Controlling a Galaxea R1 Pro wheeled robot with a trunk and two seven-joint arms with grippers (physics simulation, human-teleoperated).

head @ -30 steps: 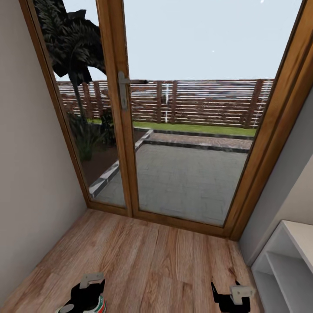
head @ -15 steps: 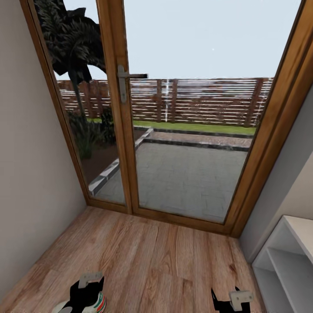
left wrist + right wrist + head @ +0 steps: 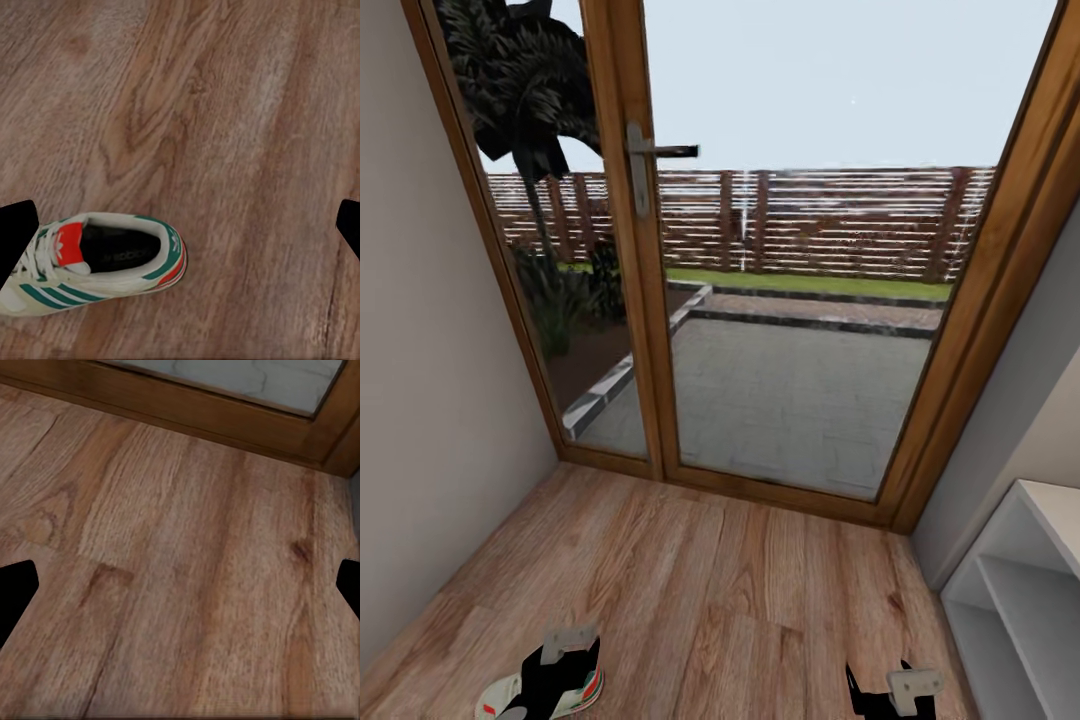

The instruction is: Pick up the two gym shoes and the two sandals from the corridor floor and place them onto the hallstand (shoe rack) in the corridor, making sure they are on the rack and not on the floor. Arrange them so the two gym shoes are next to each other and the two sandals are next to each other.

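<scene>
Head view: L gripper hangs at 7 o'clock over one gym shoe lying on the corridor floor; R gripper at 5. Hallstand at 4 o'clock, glass door at 12, bare planks between.

L wrist: shoe on its sole, insole print reads adidas; jaws spread wide, not touching it.

R wrist: fingers apart over bare floor, door frame at far edge.

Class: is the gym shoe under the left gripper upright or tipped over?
Upright: the gym shoe rests sole-down on the floor, its opening facing up.
</scene>
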